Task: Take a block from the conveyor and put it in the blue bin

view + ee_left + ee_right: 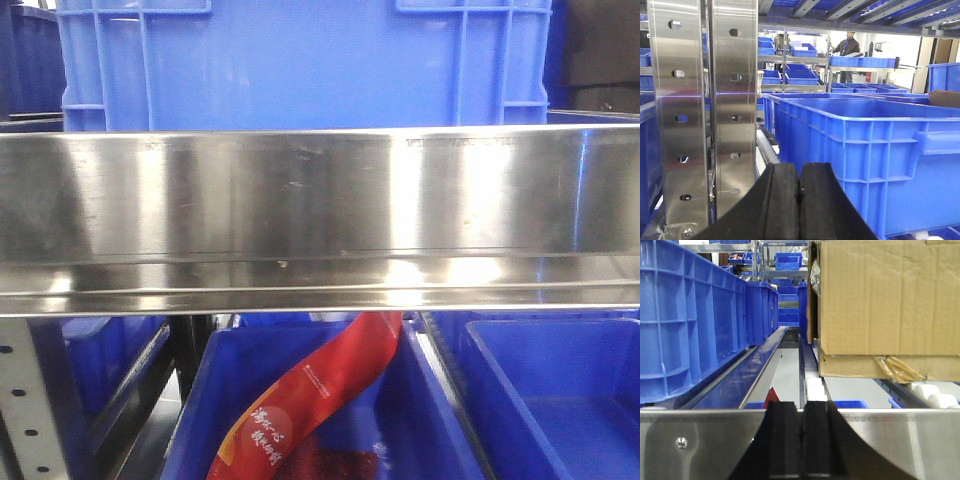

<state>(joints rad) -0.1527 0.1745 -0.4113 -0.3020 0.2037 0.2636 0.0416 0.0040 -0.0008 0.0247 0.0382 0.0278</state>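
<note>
The block is out of view in all three views. My left gripper is shut, its black pads pressed together with nothing between them; it hangs beside a large blue bin to its right. My right gripper is shut too and holds nothing. It sits just in front of a steel rail. In the front view neither gripper shows. Two open blue bins lie there below a shelf beam, one in the middle and one at the right.
A shiny steel beam spans the front view, with a blue crate above it and a red packet in the middle bin. Perforated steel uprights stand left of my left gripper. A cardboard box rests on white rollers; blue crates line the left.
</note>
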